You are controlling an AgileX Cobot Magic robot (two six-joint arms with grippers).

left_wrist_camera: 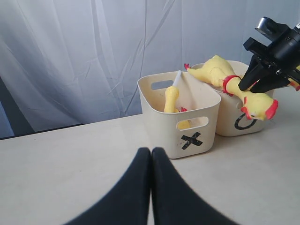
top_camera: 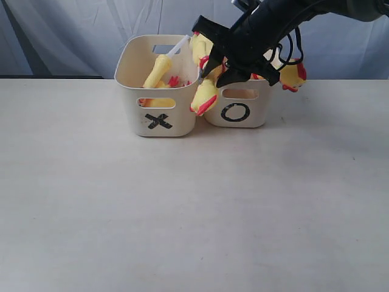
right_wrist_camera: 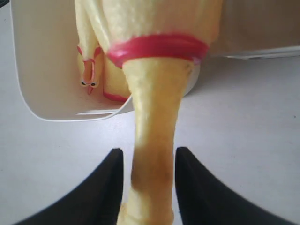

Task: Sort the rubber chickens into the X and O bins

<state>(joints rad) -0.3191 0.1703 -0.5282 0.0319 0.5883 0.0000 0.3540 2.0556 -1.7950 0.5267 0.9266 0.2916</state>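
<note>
The right hand (right_wrist_camera: 150, 152) reaches in from the far right, above the two bins, and is opening loosely around a long rubber chicken's neck, a finger on each side of the yellow neck just below the red neck band (right_wrist_camera: 157, 47). The chicken is clear of the worktop (top_camera: 182, 213) and lies slanted across the place where the two bins meet, its body over the far rims and its head (top_camera: 205, 97) hanging down on the near side between the marked walls. The X bin (top_camera: 182, 115) stands on the left and the O bin (top_camera: 258, 112) on the right, side by side at the far middle of the worktop, touching or very nearly so. A second chicken (top_camera: 159, 72) leans upright inside the X bin, and more yellow shows through that bin's near handle slot. A third chicken (top_camera: 293, 73) juts out past the far right rim of the O bin, partly hidden behind the arm. The right wrist view also shows a small chicken face (right_wrist_camera: 89, 77) inside a cream tub, though which bin that is I cannot tell from so close. The left hand (left_wrist_camera: 151, 152) hangs over the bare worktop, well apart from the bins on their near left, its two dark fingers pressed together with nothing between them.
</note>
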